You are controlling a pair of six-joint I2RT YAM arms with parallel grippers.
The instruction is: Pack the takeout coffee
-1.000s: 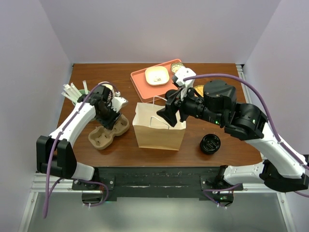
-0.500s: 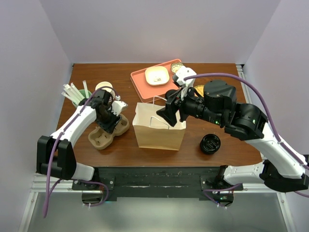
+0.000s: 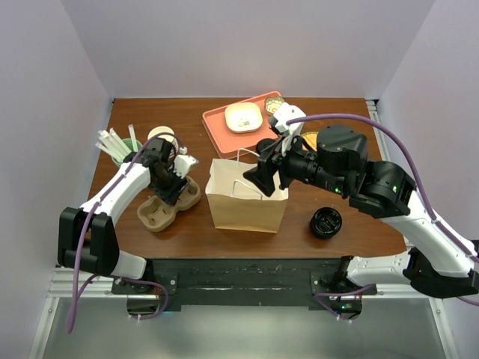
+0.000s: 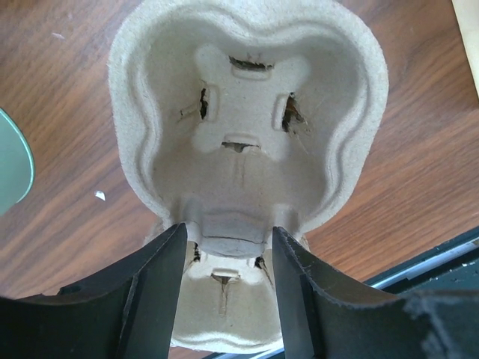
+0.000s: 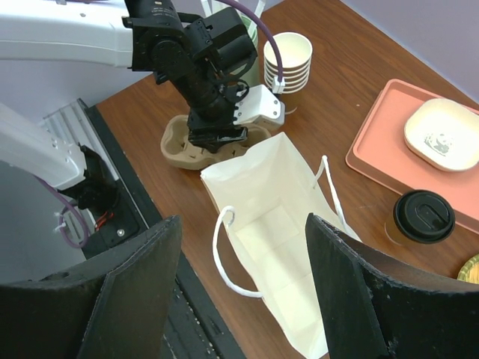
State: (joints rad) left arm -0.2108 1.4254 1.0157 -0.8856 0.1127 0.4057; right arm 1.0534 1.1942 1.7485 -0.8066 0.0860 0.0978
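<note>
Left tool (image 4: 227, 247): jaws partway apart, straddling the narrow waist of the pulp cup carrier (image 4: 247, 112) from above. One finger sits on each side of the bridge between the two wells. Can't tell if the pads touch the pulp; nothing looks clamped. Carrier lies flat on the wooden surface (image 3: 352, 112), left of the bag.

Right tool (image 5: 243, 232): jaws wide, nothing between them. It hangs over the open mouth of the brown paper bag (image 3: 245, 202), toward the bag's right rear corner in the top view. Bag stands upright mid-surface, mouth spread, white handles up.

Takeout coffee (image 5: 423, 217): upright on the surface with its black lid on, outside the bag. It is just beside the near edge of the pink tray (image 3: 224, 123) and near the bag's right side. Top view hides it only partly behind the right arm.

Other items:
- small white dish (image 3: 244, 117) on the tray
- stack of lidless paper cups (image 5: 288, 60) behind the carrier, near the left arm's wrist
- green cup of white straws (image 3: 116, 142) at the far left
- squat black round piece (image 3: 326, 223) on the surface right of the bag, apart from it
</note>
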